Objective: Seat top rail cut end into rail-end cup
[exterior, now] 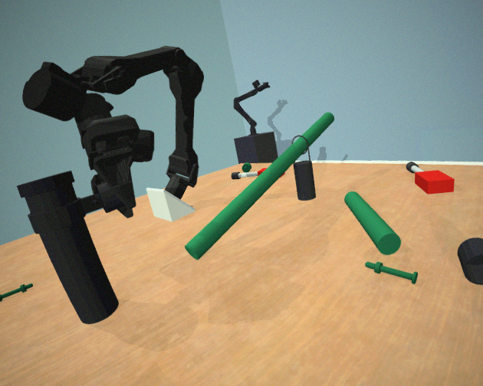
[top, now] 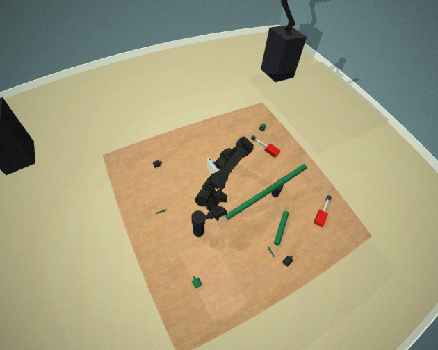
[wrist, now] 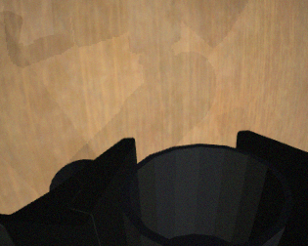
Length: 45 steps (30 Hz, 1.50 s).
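The big black post [top: 198,228] [exterior: 77,269] stands upright with its cap [exterior: 46,185] on top. The brace band [exterior: 54,214] sits high on it, just below the cap. The rail-end cup [wrist: 204,195] hangs from the band on a short arm. My gripper [wrist: 187,146] [exterior: 119,207] is shut on the rail-end cup, whose open mouth shows between the fingers. The long green rail [top: 255,198] [exterior: 250,194] passes through the loop on the small black post [top: 276,191] [exterior: 305,180]. Its near end lies outside the cup, close beside my gripper in the top view. The wrist view does not show the rail.
A short green rail [top: 281,228] [exterior: 370,222] and a green bolt [top: 270,251] [exterior: 393,272] lie right of the long rail. Red blocks with white handles lie farther out, one at the right [top: 320,218] [exterior: 434,181]. A white wedge [top: 212,165] [exterior: 162,205] is by the arm's base.
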{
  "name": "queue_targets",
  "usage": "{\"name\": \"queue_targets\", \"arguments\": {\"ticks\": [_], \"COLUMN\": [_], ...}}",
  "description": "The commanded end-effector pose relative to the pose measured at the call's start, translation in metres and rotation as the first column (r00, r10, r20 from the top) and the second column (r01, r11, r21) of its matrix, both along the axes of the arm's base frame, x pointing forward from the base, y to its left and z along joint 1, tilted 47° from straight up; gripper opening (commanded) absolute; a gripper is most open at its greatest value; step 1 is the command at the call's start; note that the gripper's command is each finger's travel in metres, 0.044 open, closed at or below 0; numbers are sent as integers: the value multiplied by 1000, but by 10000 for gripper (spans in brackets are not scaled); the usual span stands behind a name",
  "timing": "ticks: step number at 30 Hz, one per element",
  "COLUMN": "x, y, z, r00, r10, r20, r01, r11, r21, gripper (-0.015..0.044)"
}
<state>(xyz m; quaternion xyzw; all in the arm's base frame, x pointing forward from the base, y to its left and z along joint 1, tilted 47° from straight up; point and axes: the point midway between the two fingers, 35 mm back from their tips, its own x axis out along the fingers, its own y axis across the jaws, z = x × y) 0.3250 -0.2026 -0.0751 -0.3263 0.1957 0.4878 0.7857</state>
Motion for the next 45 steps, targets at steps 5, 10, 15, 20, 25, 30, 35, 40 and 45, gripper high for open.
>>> {"name": "queue_targets", "arguments": {"ticks": [5,10,15,20,25,30,35,40,45], "x": [0,0,0,0,1,1,1,1,-1], "y": [0,0,0,0,-1,0,0,0,3], "z": [0,0,0,6,30,55,56,80,123], "r00": [1000,1000,1000,1000,1000,1000,1000,959,757], "r10": [1,1,1,2,7,12,12,-182,-373], "r20": [1,1,1,2,8,14,14,-217,-537], "r01": [-1,-1,-1,-2,-7,-12,-12,210,534], "r11": [1000,1000,1000,1000,1000,1000,1000,971,827], "r21": [0,0,0,0,0,1,1,116,178], "gripper": [0,53,184,315,440,440,440,440,440]}}
